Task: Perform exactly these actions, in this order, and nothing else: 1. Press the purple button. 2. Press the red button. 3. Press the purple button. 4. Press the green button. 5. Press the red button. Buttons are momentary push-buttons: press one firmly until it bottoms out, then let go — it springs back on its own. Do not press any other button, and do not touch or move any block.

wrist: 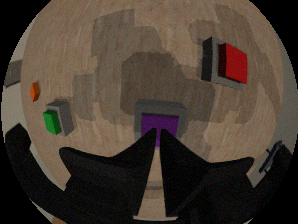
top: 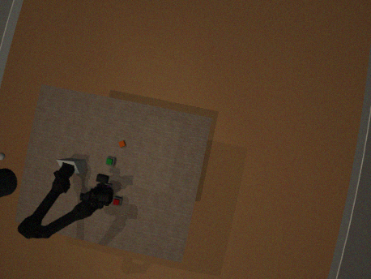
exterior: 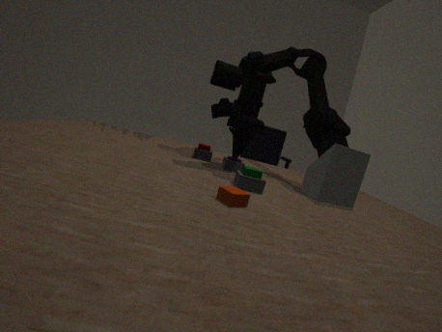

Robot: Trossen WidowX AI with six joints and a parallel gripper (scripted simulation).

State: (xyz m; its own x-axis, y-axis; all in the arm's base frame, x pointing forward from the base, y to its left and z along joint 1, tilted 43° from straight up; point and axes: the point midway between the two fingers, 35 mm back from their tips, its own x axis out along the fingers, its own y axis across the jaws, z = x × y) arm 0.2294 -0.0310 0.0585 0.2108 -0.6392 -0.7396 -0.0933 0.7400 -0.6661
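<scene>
The purple button (exterior: 237,159) (wrist: 160,122) is under my gripper (exterior: 234,156) (wrist: 158,132). The gripper is shut and empty, with its fingertips down on the purple cap. The cap sits low in its grey housing and looks pressed down. In the top view the arm hides the fingertips and most of this button. The red button (top: 117,201) (exterior: 204,147) (wrist: 235,64) stands to one side with its cap raised. The green button (top: 109,161) (exterior: 252,172) (wrist: 51,122) stands on the other side, its cap also raised.
An orange block (top: 122,143) (exterior: 234,197) (wrist: 35,92) lies beyond the green button. A pale grey box (exterior: 338,175) stands near the arm's base. A dark panel (exterior: 268,146) shows behind the fingers in the exterior view.
</scene>
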